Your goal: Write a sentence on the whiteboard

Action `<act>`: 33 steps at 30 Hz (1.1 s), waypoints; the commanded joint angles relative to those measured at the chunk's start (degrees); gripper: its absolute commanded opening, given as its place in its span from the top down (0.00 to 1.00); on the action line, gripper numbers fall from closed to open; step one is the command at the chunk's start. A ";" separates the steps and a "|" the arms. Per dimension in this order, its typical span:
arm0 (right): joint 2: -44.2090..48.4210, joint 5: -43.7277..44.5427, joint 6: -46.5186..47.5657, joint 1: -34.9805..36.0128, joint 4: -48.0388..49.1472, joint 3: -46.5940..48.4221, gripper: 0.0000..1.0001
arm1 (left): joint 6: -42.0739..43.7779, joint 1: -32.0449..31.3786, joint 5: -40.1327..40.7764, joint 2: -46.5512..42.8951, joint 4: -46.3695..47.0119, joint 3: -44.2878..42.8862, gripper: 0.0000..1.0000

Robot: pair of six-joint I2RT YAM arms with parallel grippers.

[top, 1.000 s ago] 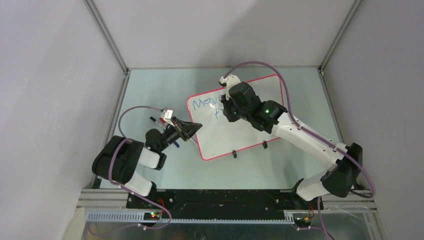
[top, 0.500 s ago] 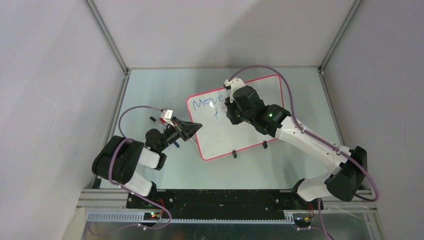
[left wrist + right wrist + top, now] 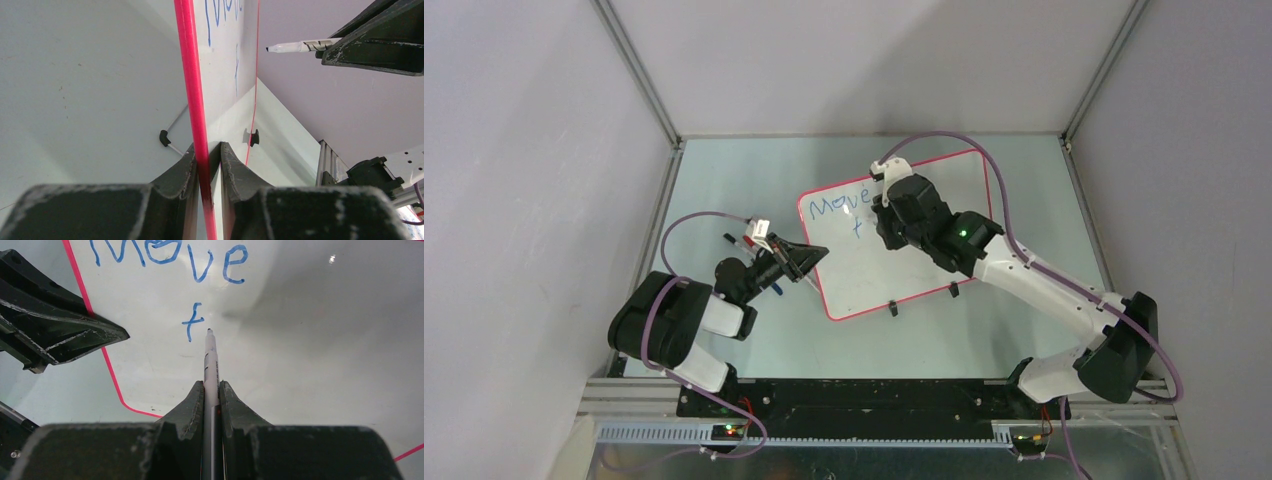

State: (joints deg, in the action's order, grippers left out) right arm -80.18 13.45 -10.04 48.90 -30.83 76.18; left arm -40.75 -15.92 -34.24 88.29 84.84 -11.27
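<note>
The whiteboard [image 3: 924, 260] lies on the table, white with a thin red-pink frame. The sentence [image 3: 837, 207] reads "Move" in blue, with an "f" [image 3: 191, 321] below it. My left gripper [image 3: 809, 254] is shut on the board's left frame edge [image 3: 192, 90]. My right gripper [image 3: 874, 222] is shut on a white marker [image 3: 211, 371], over the board. The marker's tip [image 3: 209, 331] is just right of the "f"; I cannot tell if it touches the board. The marker also shows in the left wrist view [image 3: 295, 47].
Two black clip feet [image 3: 891, 309] [image 3: 954, 291] sit on the board's near edge. Spare markers [image 3: 742, 243] lie on the table left of the board, beside my left wrist. Grey walls enclose the table on three sides.
My right arm has shifted slightly right and back over the board with the marker. The writing looks the same. The left arm has not moved.
</note>
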 commanded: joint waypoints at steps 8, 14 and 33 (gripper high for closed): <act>-1.15 0.97 1.72 2.57 4.59 0.07 1.00 | 2.61 -0.36 0.96 -0.55 2.15 -1.21 0.83; -2.78 2.66 1.69 2.60 3.90 0.58 1.00 | 2.70 -0.38 1.00 -0.54 2.17 -1.06 0.83; -3.46 5.76 1.45 2.11 1.93 0.72 1.00 | 2.61 -0.35 0.79 -0.41 2.17 -1.14 0.84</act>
State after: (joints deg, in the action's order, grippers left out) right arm -83.61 17.39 -8.93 51.27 -28.95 76.18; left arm -40.75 -15.90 -34.24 88.29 84.84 -11.27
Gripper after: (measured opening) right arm 0.158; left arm 0.210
